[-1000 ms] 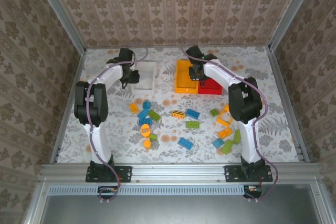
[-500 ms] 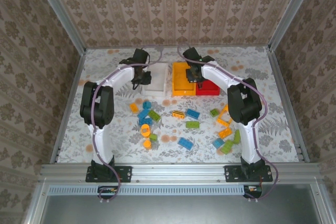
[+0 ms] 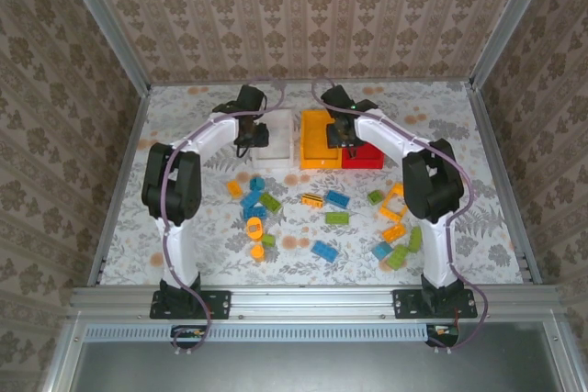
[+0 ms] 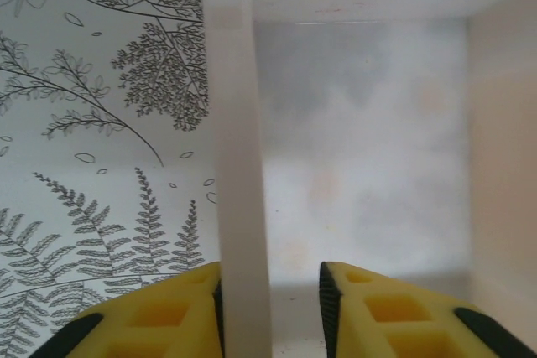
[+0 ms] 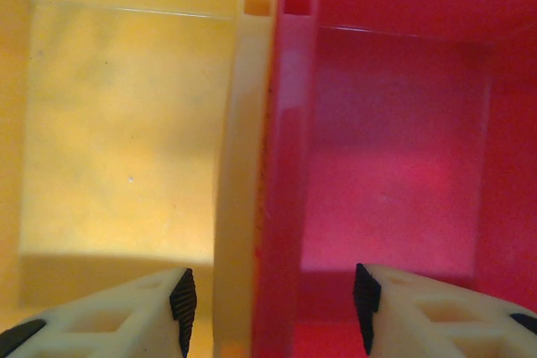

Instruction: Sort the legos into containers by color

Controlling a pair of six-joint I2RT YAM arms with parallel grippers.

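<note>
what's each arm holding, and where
Nothing: left jaws loosely straddle the white bin wall, right jaws loosely straddle the yellow bin and red bin walls.

Three bins: a white bin (image 3: 280,146), a yellow bin (image 3: 317,155) and a red bin (image 3: 369,156). Loose bricks on the table (image 3: 487,192): about six blue bricks (image 3: 323,250), about six green bricks (image 3: 336,218) and about seven orange bricks (image 3: 234,188). The clusters at 7 and 4 o'clock overlap, so these counts are rough. Two arms (image 3: 170,185), each with one tool: a left tool (image 4: 270,312) and a right tool (image 5: 273,312).
</note>
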